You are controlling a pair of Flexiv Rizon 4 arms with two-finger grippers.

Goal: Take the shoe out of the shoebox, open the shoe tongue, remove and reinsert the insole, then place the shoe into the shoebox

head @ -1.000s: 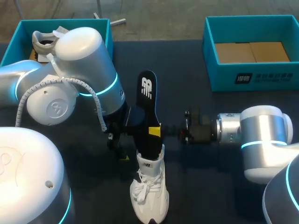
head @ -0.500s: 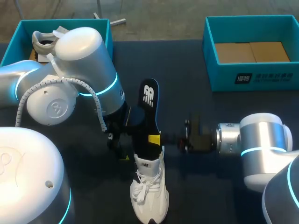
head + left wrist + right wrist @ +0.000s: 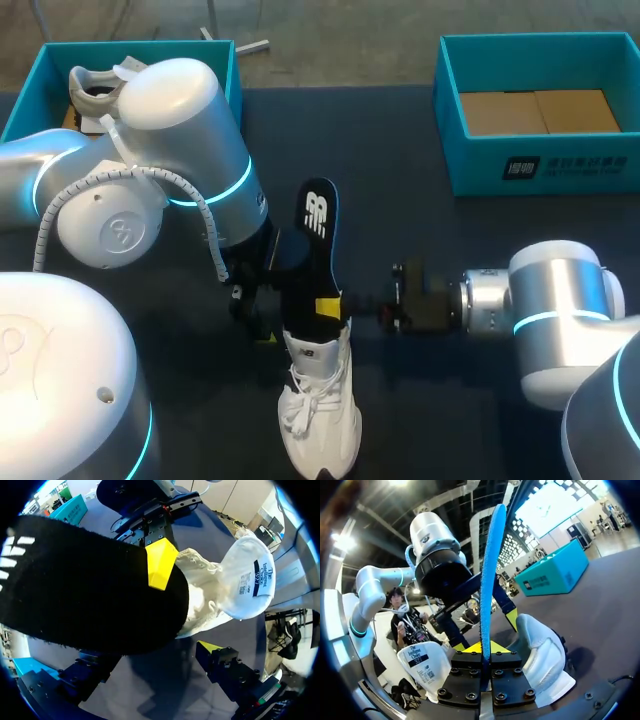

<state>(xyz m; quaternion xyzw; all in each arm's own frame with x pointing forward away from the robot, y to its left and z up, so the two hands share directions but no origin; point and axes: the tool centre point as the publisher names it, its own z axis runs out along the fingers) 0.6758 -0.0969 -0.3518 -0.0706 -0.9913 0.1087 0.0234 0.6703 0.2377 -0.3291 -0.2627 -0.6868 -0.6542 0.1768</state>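
At the upper left of the head view, a teal shoebox (image 3: 22,100) holds a second shoe (image 3: 95,90). The left arm (image 3: 170,170) reaches from there toward the middle of the dark bench (image 3: 420,220). The left claw (image 3: 152,665) sits at the heel end of the white shoe (image 3: 320,410) with its fingers spread wide and nothing pinched between them. The shoe lies at the lower middle with its toe toward the bottom edge. In the left wrist view its tongue (image 3: 247,580) is folded forward.

A black insole (image 3: 315,240) stands up out of the shoe's opening, its lower end inside. The right claw (image 3: 483,650) pinches the insole's edge, coming in level from the right arm (image 3: 555,310). At the upper right a second teal shoebox (image 3: 600,165) holds cardboard (image 3: 535,110).
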